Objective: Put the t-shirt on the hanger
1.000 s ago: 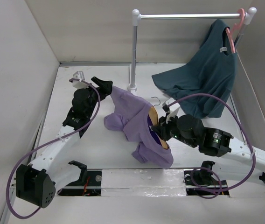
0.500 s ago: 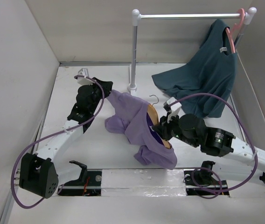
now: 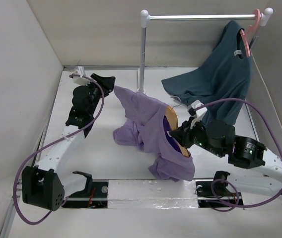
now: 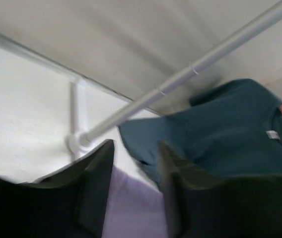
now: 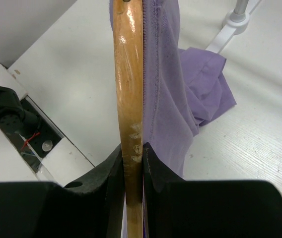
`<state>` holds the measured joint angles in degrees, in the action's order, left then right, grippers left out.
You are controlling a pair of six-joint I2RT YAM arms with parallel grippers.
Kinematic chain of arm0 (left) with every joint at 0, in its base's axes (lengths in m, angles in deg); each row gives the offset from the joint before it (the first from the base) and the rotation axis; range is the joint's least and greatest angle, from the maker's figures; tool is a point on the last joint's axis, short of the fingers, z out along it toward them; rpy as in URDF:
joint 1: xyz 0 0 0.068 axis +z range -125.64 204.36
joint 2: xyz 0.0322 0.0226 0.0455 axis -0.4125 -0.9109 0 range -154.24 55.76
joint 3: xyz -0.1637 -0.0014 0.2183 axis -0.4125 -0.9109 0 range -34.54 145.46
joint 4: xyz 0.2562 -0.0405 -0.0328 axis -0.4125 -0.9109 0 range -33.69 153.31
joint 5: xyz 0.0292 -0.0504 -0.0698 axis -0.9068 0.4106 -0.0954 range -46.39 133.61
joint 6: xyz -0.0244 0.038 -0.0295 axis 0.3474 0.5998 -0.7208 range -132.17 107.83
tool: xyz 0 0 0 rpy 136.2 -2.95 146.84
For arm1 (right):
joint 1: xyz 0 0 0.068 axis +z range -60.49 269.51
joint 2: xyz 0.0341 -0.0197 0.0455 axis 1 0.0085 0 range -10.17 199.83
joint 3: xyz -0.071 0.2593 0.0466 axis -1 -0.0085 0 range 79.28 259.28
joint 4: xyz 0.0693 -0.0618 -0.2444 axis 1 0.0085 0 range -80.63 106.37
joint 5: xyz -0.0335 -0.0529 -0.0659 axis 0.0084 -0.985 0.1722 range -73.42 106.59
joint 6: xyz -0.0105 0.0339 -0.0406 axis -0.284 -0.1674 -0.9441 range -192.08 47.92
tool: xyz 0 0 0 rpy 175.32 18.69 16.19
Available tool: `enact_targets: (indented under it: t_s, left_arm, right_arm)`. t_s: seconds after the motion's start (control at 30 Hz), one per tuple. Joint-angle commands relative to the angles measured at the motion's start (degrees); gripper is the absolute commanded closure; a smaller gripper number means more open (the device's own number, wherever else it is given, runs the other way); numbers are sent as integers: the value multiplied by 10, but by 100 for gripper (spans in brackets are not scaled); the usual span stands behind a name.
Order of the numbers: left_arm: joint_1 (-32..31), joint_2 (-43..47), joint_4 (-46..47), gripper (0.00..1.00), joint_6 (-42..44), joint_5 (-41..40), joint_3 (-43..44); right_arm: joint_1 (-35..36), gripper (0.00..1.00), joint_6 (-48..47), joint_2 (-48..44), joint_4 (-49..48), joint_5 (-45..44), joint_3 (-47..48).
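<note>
The lavender t-shirt point(image 3: 148, 124) is draped over the wooden hanger point(image 3: 172, 117), and its lower part bunches on the table. My right gripper point(image 3: 180, 135) is shut on the hanger's tan arm point(image 5: 129, 74), with purple fabric point(image 5: 167, 74) hanging along its right side and its jaws point(image 5: 132, 151) pinching the wood. My left gripper point(image 3: 108, 83) is partly open at a corner of the t-shirt, which reaches up and to the far left. In the left wrist view purple cloth point(image 4: 131, 208) lies between the dark fingers point(image 4: 97, 183). The hanger's metal hook point(image 3: 176, 100) pokes out behind the shirt.
A white clothes rack stands at the back, with its post point(image 3: 142, 54) and base point(image 3: 141, 92) just behind the shirt. A dark teal t-shirt point(image 3: 215, 79) hangs from a pink hanger point(image 3: 247, 37) on the rail's right end. Grey walls close in the left, back and right.
My left gripper has moved farther back and up. My right gripper has moved up and slightly right with the hanger, dragging the shirt along.
</note>
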<state>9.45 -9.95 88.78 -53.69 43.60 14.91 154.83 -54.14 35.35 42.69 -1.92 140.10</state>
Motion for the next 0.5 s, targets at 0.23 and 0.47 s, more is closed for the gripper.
enact_targets:
  t_s: [0.23, 0.47]
  left_arm:
    - [-1, 9, 27, 25, -38, 110, -24]
    - [-1, -36, 71, 24, -76, 142, -20]
  right_arm:
    - [-7, 100, -13, -5, -33, -6, 49]
    - [-7, 100, -8, -16, -32, -5, 47]
